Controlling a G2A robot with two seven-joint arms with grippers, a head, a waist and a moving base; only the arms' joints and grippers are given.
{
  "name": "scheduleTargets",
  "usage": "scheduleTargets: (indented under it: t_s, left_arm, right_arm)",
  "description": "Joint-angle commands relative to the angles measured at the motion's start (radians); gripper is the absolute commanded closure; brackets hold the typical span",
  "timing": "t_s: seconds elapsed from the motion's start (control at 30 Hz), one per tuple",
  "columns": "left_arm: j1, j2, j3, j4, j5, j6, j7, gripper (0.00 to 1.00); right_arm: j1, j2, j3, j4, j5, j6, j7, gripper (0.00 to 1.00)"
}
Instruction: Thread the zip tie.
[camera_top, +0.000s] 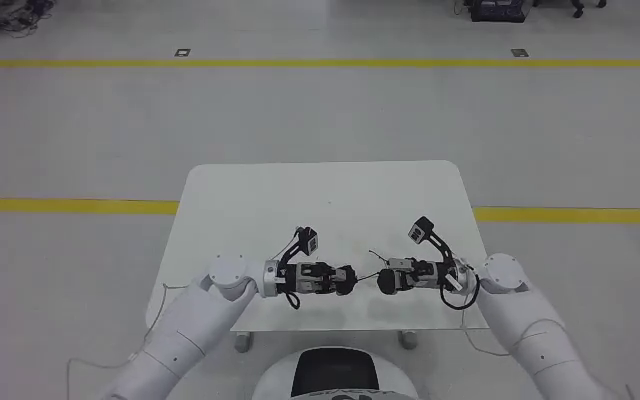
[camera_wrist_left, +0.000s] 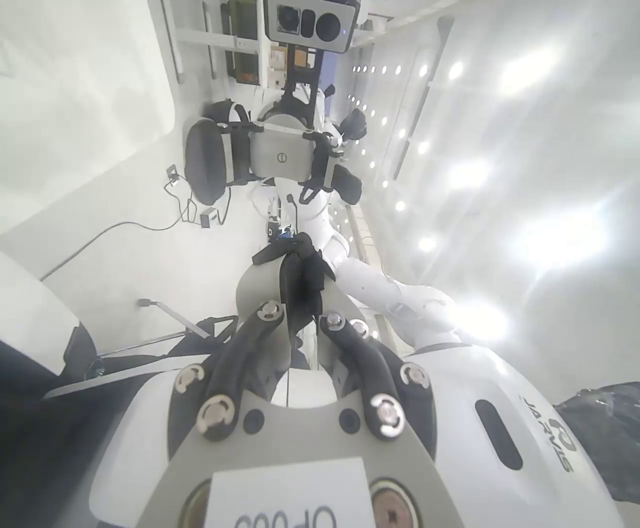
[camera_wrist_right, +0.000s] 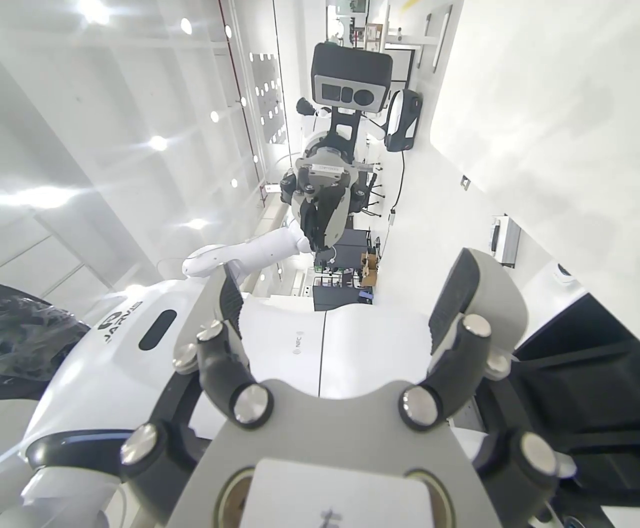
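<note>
left gripper (camera_top: 350, 280) clenched on zip tie (camera_top: 367, 276) | tie held above worktop (camera_top: 320, 190) by its near edge, mid-width | right gripper (camera_top: 381, 282) released, jaws wide, facing left gripper, just beside tie

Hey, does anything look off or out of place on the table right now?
Nothing stands out. The left gripper is shut on the black zip tie, and the right gripper faces it with its jaws open, both over the near edge of the table. Nothing looks spilled or damaged.
</note>
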Motion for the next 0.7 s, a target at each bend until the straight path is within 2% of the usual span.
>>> scheduleTargets:
  t_s: [0.0,0.1,0.2,0.43,0.5,0.67]
  left_arm:
    - [0.003,-0.001,0.010,-0.003,-0.002,0.003,0.018,1.00]
    - [-0.003,-0.001,0.014,0.009,-0.021,-0.005,0.017,1.00]
    - [-0.010,-0.001,0.017,0.019,-0.044,-0.015,-0.009,1.00]
    - [-0.010,-0.001,0.017,0.019,-0.044,-0.015,-0.009,1.00]
    - [-0.006,-0.001,0.023,0.015,-0.041,-0.012,0.002,1.00]
    - [0.002,0.002,0.024,0.014,-0.061,-0.029,0.008,1.00]
  right_arm:
    - [-0.001,-0.001,-0.003,-0.007,0.007,0.007,-0.013,0.00]
    - [0.004,-0.002,-0.005,0.007,0.042,0.008,0.005,0.00]
    - [0.011,-0.001,-0.018,0.007,0.040,0.011,0.005,0.00]
    - [0.011,-0.001,-0.018,0.007,0.040,0.011,0.005,0.00]
    - [0.003,-0.003,-0.018,-0.005,0.064,0.011,-0.030,0.00]
    - [-0.005,-0.004,-0.019,0.009,0.153,-0.017,0.005,0.00]
